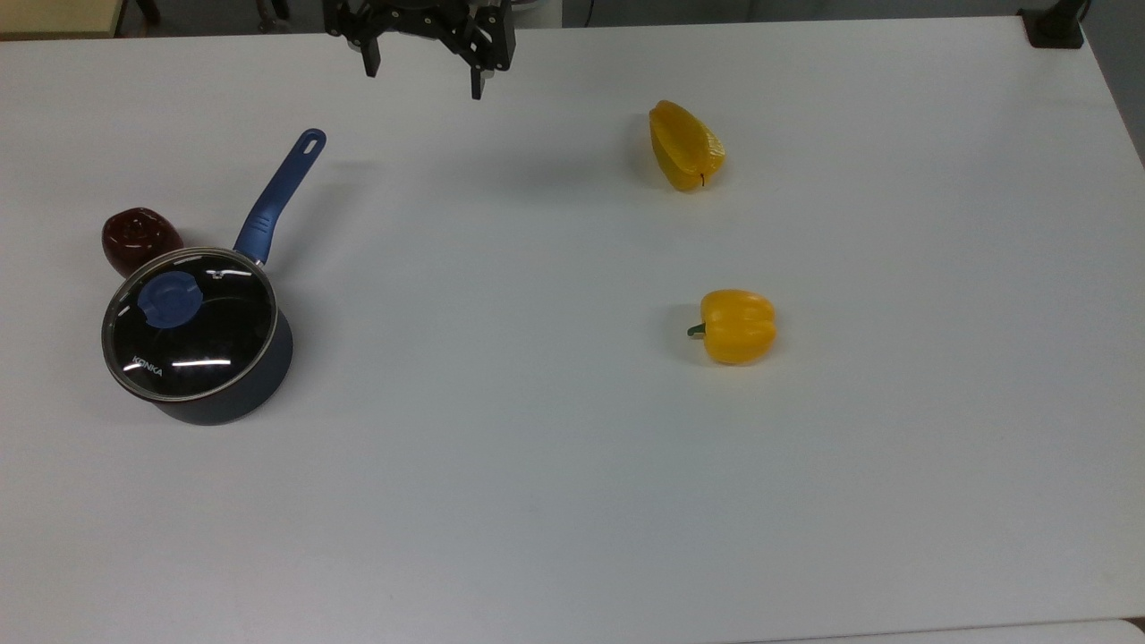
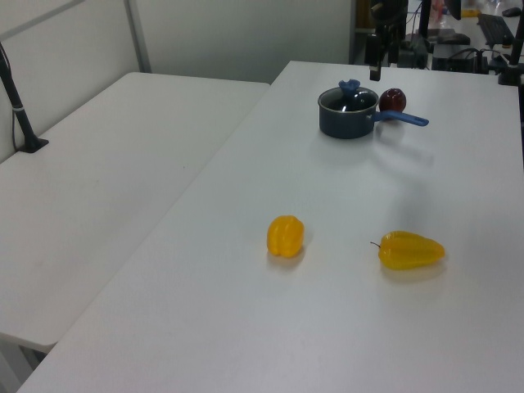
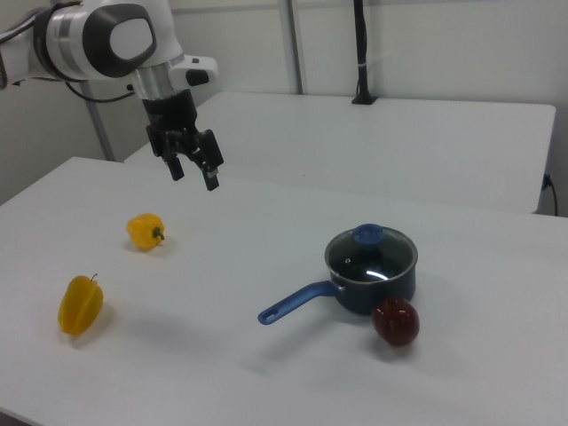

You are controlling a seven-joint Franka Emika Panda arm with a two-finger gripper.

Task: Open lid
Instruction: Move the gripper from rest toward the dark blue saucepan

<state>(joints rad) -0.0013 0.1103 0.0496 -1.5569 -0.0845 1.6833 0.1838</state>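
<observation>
The lid [image 1: 201, 335], clear glass with a metal rim and a blue knob [image 1: 168, 300], sits closed on the dark blue saucepan [image 1: 259, 376] at the top view's left. In the right view the lid [image 3: 382, 257] covers the saucepan [image 3: 377, 288], whose long handle [image 3: 297, 303] points to the right view's left. My gripper [image 1: 423, 79] hangs open and empty near the table's far edge, well away from the lid. It is high above the table in the right view, gripper [image 3: 193, 175]. In the left view the lid [image 2: 348, 98] lies just below the gripper [image 2: 374, 64].
A dark red fruit [image 1: 137, 237] touches the saucepan's far side. Two yellow peppers [image 1: 684, 146] [image 1: 735, 326] lie on the white table [image 1: 537, 465] at the top view's right. A second white table [image 3: 426, 133] stands behind with a black post [image 3: 360, 53].
</observation>
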